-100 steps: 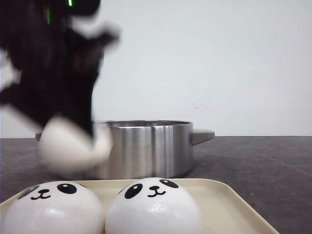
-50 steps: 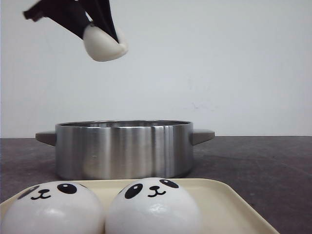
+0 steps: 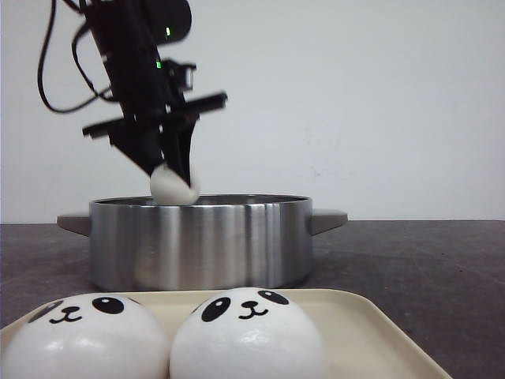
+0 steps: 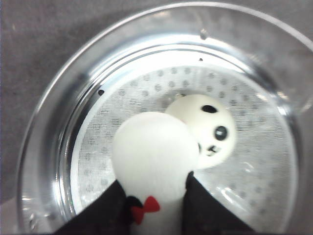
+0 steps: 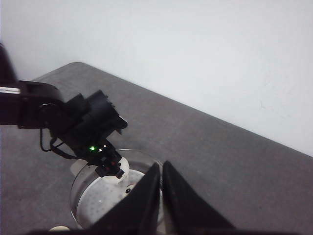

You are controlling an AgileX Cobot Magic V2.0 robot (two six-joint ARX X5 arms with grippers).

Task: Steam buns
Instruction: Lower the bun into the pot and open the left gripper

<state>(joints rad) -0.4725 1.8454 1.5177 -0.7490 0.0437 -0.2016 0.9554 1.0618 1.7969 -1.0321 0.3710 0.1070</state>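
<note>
One bun (image 4: 208, 129) lies in the pot (image 3: 197, 241), the left gripper (image 3: 172, 178) grasps a second bun (image 3: 173, 186) above it, two buns (image 3: 248, 335) wait on the tray (image 3: 371, 332).

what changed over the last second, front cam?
The left end effector, shut on a bun throughout, swung it up from beside the pot, high above it, then lowered it to just over the rim. Not released. Pot, tray and the two tray buns stayed put.
</note>
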